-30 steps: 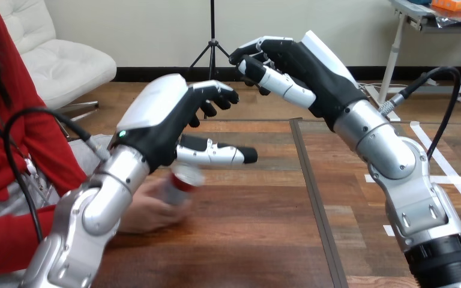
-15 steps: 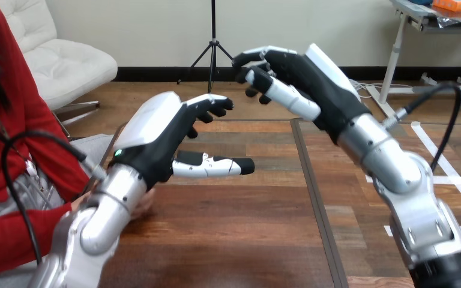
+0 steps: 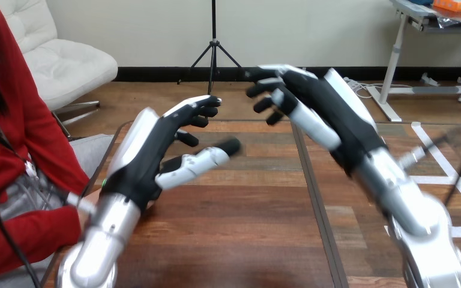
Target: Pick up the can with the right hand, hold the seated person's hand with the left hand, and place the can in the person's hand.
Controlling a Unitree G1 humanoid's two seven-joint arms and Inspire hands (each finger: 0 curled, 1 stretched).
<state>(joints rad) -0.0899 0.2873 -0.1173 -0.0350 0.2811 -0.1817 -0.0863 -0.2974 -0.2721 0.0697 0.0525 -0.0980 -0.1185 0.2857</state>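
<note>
Can first: where it lies I cannot tell, and neither robot hand carries it.

Head view. The left arm (image 3: 99, 246) rises from the bottom edge at the left, its silver forearm slanting up and to the right. The left hand (image 3: 147, 159) hangs above the left part of the wooden table (image 3: 240, 240), the white shell on its back turned up and to the left. Its fingers (image 3: 195, 114) reach forward, nearly straight and a little bent at the tips. The thumb (image 3: 201, 159) sticks out to the right below them, clear of the table. This hand is spread loose and empty.

The right arm (image 3: 408, 210) comes in from the bottom right corner and slants steeply up and to the left. The right hand (image 3: 321, 105) is held high over the far middle of the table, higher than the left hand. Its fingers (image 3: 267, 90) point left in a relaxed curve with gaps between them. They close on nothing. The two robot hands stand near each other, fingertips facing, but apart.

At the table's left edge, just left of the left wrist, a small patch of the person's hand (image 3: 87, 211) shows past the forearm. The person's red sleeve (image 3: 18, 240) runs to it from the view's left. Whether the forearm touches that hand I cannot tell. No robot finger curls round it.
</note>
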